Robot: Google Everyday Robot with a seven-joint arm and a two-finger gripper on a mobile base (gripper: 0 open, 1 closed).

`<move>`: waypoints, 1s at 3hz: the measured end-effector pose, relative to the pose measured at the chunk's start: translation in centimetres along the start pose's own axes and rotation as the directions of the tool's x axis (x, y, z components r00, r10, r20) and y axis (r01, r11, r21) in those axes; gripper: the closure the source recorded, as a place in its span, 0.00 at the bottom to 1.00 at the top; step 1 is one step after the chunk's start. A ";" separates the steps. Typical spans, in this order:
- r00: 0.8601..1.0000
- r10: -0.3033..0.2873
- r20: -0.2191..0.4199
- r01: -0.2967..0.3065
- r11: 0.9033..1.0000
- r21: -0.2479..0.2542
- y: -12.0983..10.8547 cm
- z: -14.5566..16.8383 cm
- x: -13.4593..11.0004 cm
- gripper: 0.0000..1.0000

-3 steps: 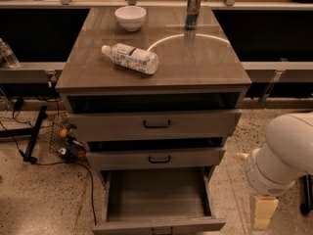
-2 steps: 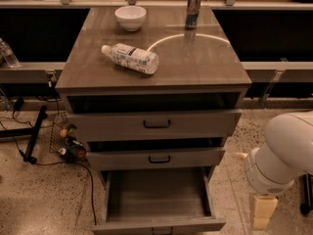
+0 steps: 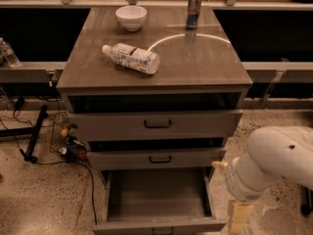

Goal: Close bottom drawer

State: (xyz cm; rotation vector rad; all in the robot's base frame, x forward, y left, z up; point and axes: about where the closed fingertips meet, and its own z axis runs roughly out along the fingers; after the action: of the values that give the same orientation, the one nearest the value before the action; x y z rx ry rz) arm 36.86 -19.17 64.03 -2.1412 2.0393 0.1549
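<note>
The bottom drawer (image 3: 157, 199) is pulled far out of the grey-brown cabinet. Its deep grey box shows empty, and its front (image 3: 159, 226) lies at the lower edge of the view, handle cut off. The middle drawer (image 3: 156, 158) and top drawer (image 3: 156, 124) stand slightly out, each with a small black handle. My gripper (image 3: 240, 218) hangs from the white arm (image 3: 274, 160) at the lower right, just right of the open drawer's right front corner and apart from it.
On the cabinet top (image 3: 195, 62) lie a plastic bottle (image 3: 131, 58) on its side, a white bowl (image 3: 131, 17) and a can (image 3: 193, 4). Cables and a wire basket (image 3: 66, 136) sit on the floor left of the cabinet. Speckled floor surrounds the base.
My arm and gripper have shifted a little left, closer to the open bottom drawer's right side. The drawers and tabletop objects have not moved.
</note>
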 end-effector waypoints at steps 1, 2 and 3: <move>0.994 -0.037 0.104 0.039 0.999 -0.016 -1.2 5.6 -3.3 0.00; 0.979 -0.061 0.193 0.074 0.996 -0.058 -1.2 12.6 -6.6 0.00; 0.973 -0.083 0.215 0.103 0.991 -0.081 -0.3 16.4 -7.7 0.00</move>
State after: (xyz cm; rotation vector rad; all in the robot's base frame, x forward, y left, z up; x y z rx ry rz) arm 37.52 -8.29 49.55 -2.1633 1.8427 0.4518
